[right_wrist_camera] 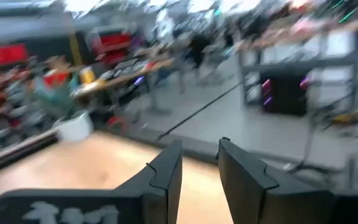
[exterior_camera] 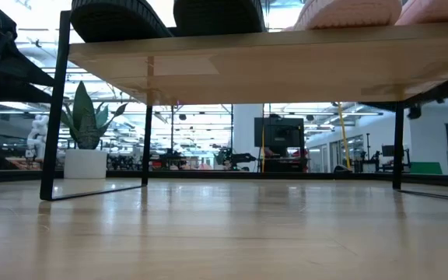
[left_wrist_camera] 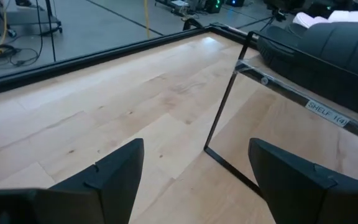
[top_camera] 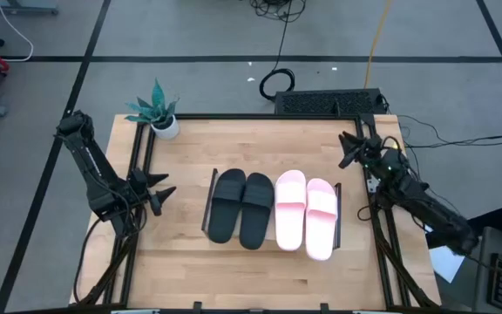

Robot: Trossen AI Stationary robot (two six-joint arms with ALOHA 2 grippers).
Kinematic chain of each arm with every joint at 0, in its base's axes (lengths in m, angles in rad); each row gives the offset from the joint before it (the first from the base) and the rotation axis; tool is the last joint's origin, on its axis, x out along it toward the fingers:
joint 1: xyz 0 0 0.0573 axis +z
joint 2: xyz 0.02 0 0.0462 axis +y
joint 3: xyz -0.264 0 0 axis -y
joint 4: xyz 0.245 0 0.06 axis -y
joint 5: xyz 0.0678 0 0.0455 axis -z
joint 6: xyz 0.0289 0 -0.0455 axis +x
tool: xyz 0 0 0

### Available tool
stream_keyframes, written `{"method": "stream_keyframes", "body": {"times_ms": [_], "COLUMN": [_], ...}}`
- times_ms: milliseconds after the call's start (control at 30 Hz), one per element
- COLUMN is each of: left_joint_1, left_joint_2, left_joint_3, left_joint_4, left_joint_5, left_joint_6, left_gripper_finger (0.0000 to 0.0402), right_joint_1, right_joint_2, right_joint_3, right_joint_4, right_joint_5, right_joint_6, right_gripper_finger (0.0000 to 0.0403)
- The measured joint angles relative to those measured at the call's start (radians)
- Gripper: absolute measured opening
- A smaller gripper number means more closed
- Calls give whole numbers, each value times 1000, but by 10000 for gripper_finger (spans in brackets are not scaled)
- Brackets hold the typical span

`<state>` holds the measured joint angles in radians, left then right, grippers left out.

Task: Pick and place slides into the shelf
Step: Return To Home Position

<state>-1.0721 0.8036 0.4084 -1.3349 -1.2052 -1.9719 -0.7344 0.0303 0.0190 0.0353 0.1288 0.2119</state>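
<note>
High view: both grippers are standing clear of the loaded shelf.

Left fingers [left_wrist_camera: 114,174] are gaping wide around nothing, the left gripper [top_camera: 166,187] hovering well above the table [top_camera: 181,262] near its left edge and pointing at the shelf [exterior_camera: 271,70]. Right fingers [right_wrist_camera: 166,171] are showing only a narrow gap and are pinching nothing, the right gripper [top_camera: 345,150] hanging near the far right corner. Four slides are lying side by side on the shelf board, the black pair [top_camera: 240,208] on the left and the pink pair [top_camera: 306,212] on the right. They are probably light, soft and springy, with a matte, non-slippery skin. The wide strap arch is likely offering the surest hold, the sole edge a thinner one.
</note>
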Motion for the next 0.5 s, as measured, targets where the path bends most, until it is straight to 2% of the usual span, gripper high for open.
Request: {"method": "stream_keyframes", "body": {"times_ms": [167, 267, 300, 367, 500], "left_joint_1": [0, -1, -1, 2, 24], "left_joint_2": [0, 0, 0, 0, 2], "left_joint_3": [-4, -54, -73, -116, -128], "left_joint_4": [4, 75, 95, 113, 168], "left_joint_5": [-18, -131, -142, -101, -104], "left_joint_6": [10, -13, -12, -25, 24], "left_gripper_finger": [292, 292, 292, 292, 292], "right_joint_1": [-192, -263, -278, -296, -304], "right_joint_2": [79, 131, 145, 169, 190], "right_joint_3": [-2, -2, -2, -2, -2], "right_joint_4": [6, 20, 29, 48, 100], "right_joint_5": [-267, -383, -410, -449, -449], "right_joint_6": [20, 19, 20, 15, 5], "right_gripper_finger": [93, 93, 93, 93, 93]}}
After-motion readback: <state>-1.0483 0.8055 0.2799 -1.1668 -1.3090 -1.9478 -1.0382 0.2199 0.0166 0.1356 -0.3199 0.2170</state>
